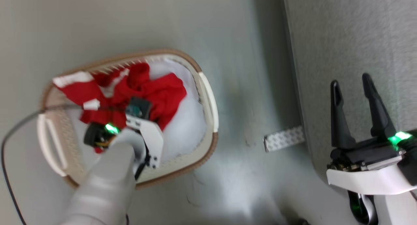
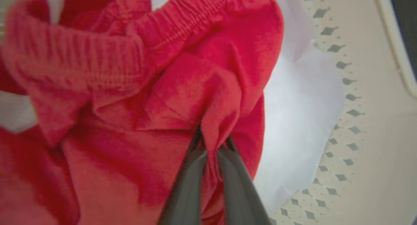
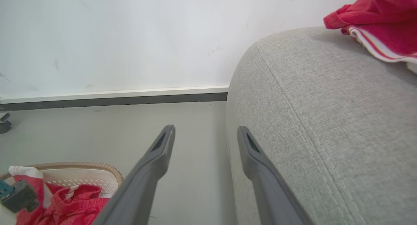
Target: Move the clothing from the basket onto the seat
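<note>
The left end effector [image 2: 213,140] is down in the basket [image 1: 208,97]. Its two dark fingers are pressed together on a fold of the clothing [image 2: 130,104]. The fold pokes up between the tips, so the pinch looks good. This looks like the grab step, and the lift is not yet done. The next move should be a slow pull straight up, high enough for the hanging cloth to clear the brown rim. Then comes a swing over to the seat [image 3: 325,120]. The red heap is tangled, so more than one piece may come up, or the fold may slip out.

The clothing is soft, bright red and crumpled, with a bumpy stretchy band and white trim. It fills one side of the basket, on a smooth white sheet [image 2: 299,114]. The basket is oval, made of hard cream plastic with little holes in its walls.

It stands on a smooth grey floor [image 1: 244,71]. Farther off, the right end effector [image 3: 206,128] hangs beside the seat's rounded edge, fingers spread wide, holding nothing. The seat is big, grey and woven, with stitched seams. A second red garment [image 3: 381,19] with white stripes lies on top of it.
</note>
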{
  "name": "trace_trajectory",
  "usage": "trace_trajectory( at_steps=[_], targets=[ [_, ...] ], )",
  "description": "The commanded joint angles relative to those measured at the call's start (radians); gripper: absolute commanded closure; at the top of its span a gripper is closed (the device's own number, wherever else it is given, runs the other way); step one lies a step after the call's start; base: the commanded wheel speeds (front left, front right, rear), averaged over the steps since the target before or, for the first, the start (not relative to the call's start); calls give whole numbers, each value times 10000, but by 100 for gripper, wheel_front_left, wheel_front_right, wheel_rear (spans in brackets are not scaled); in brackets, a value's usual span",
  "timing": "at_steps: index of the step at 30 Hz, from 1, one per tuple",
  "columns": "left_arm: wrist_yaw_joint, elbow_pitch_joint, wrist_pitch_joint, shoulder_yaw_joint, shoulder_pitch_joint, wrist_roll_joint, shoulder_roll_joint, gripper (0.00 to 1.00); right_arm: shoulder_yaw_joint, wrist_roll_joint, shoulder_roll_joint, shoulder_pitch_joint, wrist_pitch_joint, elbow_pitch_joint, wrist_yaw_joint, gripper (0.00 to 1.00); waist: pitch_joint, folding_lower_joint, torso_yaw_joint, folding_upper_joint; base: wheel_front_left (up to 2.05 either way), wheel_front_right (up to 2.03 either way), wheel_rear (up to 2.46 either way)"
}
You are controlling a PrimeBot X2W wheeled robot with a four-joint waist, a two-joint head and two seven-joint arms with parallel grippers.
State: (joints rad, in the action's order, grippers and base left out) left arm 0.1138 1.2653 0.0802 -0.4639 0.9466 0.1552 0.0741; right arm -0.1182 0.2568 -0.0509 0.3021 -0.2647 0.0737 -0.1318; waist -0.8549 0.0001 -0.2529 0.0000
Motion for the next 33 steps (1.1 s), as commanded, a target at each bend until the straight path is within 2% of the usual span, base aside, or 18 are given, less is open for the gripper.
trace_trajectory(
  at_steps=[1,7,8,9,14,21,28,32,33],
  targets=[
    [52,5,254,-27,-402,212,-50,100,53,39,4,-258,5,-162,22,0,1092,-1,499,0,0,0,0],
    [153,-258,989,-156,-1449,830,-209,100,236,-253,-2,-878,5,-679,22,0,3175,-1,1136,0,0,0,0],
    [153,-258,989,-156,-1449,830,-209,100,236,-253,-2,-878,5,-679,22,0,3175,-1,1136,0,0,0,0],
    [167,-482,1091,-273,-1827,1086,-223,100,326,-324,0,-1137,5,-831,22,0,3847,-1,1335,0,0,0,0],
    [167,-1664,917,-978,-2739,2213,-222,100,462,-400,-2,-1806,5,-1139,22,0,5295,-1,1769,0,0,0,0],
    [169,-2996,834,-1482,-3429,3129,-222,100,469,-535,-2,-2761,5,-1491,22,0,6982,-1,2259,0,0,0,0],
    [-4,-4300,613,-1609,-3642,3516,-223,100,414,-569,-3,-3353,5,-1603,22,0,7953,-1,2451,0,0,0,0],
    [-354,-5698,338,-1590,-3770,3488,29,100,348,-581,-2,-3789,5,-1660,22,0,8549,-1,2534,0,0,0,0],
    [-354,-5698,338,-1590,-3770,3488,29,100,348,-581,-2,-3789,5,-1660,22,0,8549,-1,2534,0,0,0,0]
  ],
)
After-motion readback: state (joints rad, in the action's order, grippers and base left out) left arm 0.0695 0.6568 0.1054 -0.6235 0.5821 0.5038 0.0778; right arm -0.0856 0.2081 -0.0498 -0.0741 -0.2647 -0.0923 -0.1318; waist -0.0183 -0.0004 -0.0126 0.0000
